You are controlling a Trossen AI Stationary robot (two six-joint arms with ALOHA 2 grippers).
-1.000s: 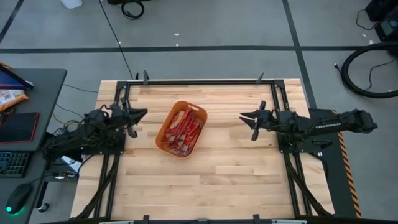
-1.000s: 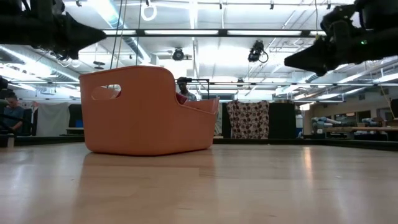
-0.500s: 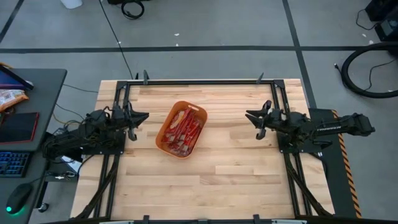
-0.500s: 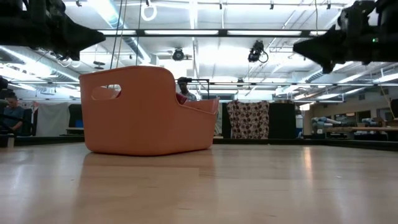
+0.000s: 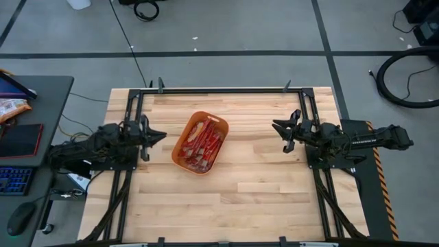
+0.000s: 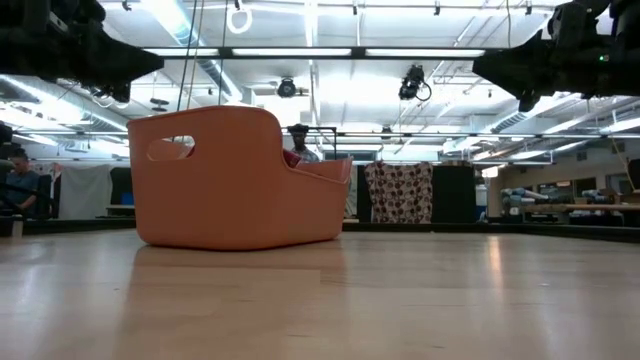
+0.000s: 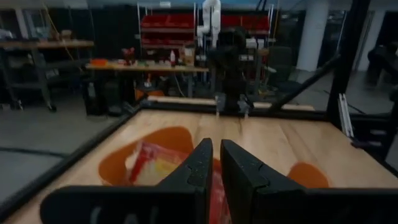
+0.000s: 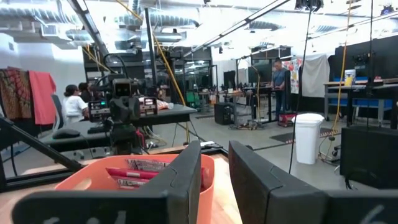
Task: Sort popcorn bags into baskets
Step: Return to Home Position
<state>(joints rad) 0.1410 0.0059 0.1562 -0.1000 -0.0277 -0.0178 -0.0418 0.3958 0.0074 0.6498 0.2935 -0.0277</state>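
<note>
Well clear of basket [image 5: 180, 147]: right claw.

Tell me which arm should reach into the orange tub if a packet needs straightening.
Probably the left. The left gripper sits nearer the tub than the right gripper, which has more table between. Both hang empty.

grey floor [image 5: 240, 27], dark desk [image 5: 48, 103] (cluttered), bright ceiling lights [image 6: 310, 20].

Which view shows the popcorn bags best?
The high view: it looks straight down on the popcorn bags inside the orange basket. The low view shows one red sliver over the wall; the wrist views, a few past the rim.
</note>
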